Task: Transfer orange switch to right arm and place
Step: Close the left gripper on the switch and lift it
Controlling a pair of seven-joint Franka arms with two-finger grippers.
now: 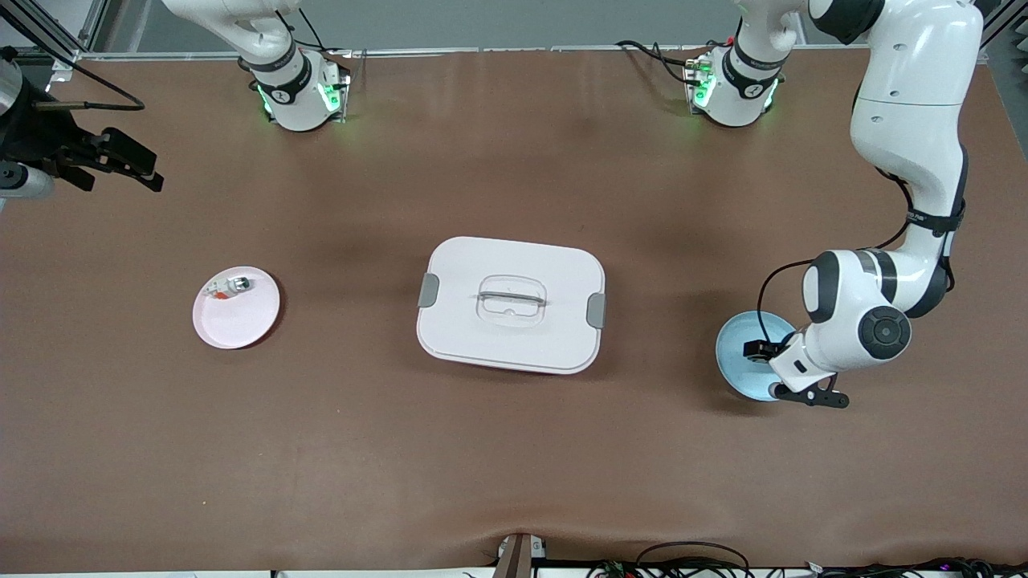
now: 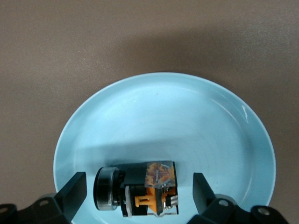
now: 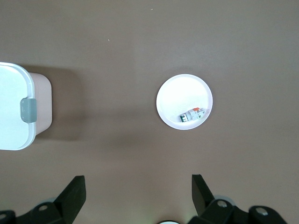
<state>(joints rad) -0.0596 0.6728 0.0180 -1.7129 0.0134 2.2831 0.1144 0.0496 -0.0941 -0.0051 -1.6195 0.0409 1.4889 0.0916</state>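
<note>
Jaws, left gripper point(image 2: 135, 193): spread wide, flanking the orange switch point(image 2: 149, 189), low over the blue plate point(image 2: 233, 140).
Jaws, right gripper point(image 3: 135, 193): spread, waiting high over the table point(image 1: 514, 449).
Orange switch: lying in the blue plate.

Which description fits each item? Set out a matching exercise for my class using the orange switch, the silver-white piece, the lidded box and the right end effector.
Column 1
1. orange switch
2. silver-white piece
3. lidded box
4. right end effector

Column 2
A. in the middle of the table
B. on the blue plate, between the left end effector's open fingers
C. open, up over the table's edge at the right arm's end
D. on the pink plate

Pairs: 1-B, 2-D, 3-A, 4-C
</note>
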